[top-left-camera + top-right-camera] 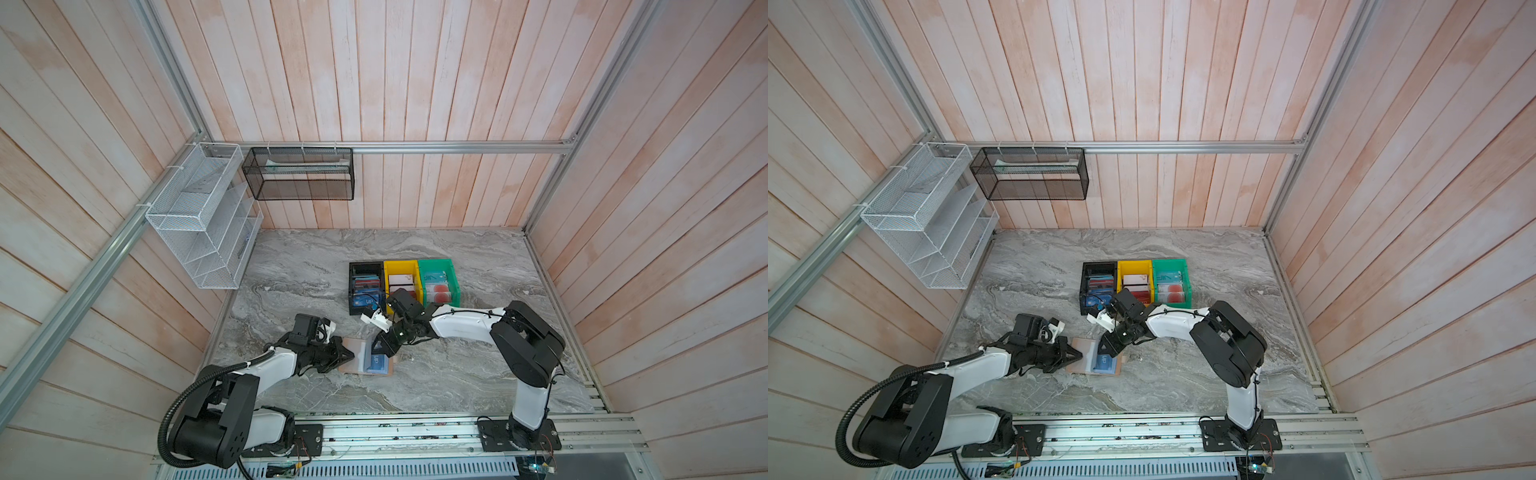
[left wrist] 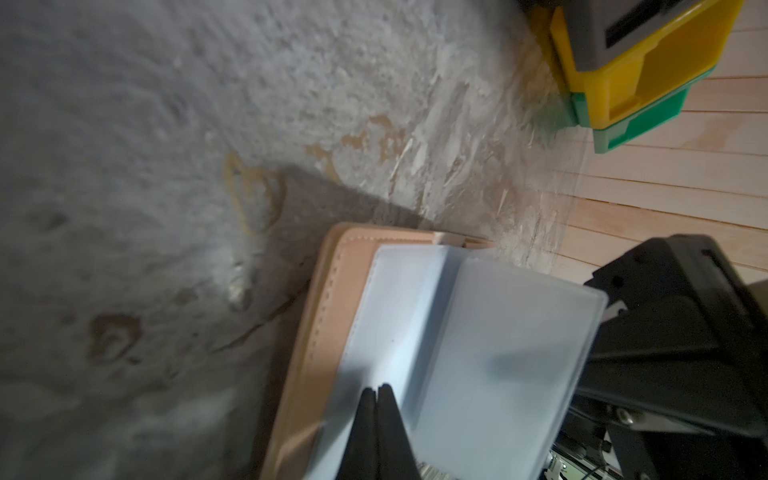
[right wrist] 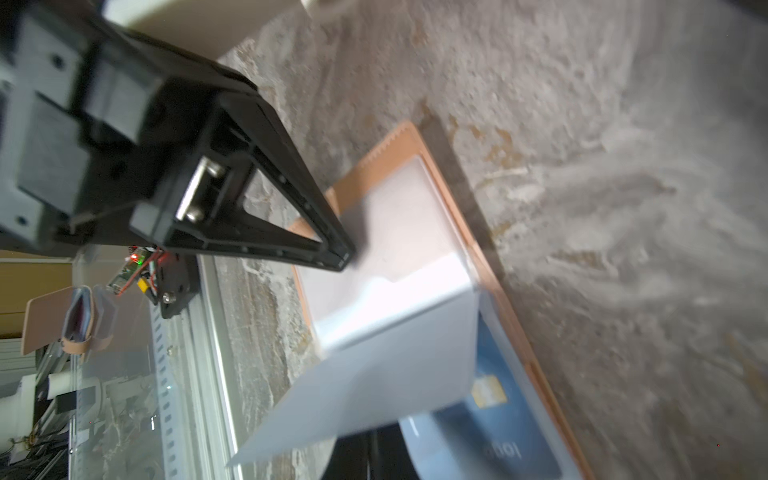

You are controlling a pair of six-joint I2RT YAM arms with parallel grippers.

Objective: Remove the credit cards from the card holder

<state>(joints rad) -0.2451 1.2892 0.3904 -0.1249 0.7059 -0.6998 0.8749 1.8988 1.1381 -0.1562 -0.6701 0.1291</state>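
Marble table (image 1: 457, 374), card holder (image 1: 351, 352) open: we judge its blue card (image 1: 376, 362) stiff, slick, light. Left hand (image 2: 376, 390) and right hand (image 1: 379, 348) both pressed together; pinch its edge.

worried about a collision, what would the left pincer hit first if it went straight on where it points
Probably the clear plastic sleeve page of the tan-brown booklet-like card holder, right ahead of the shut left pincer; depth is unclear.

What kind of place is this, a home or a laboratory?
Probably a robot test cell: left arm and right arm mounted on an aluminium rail, panelled walls within a metal frame.
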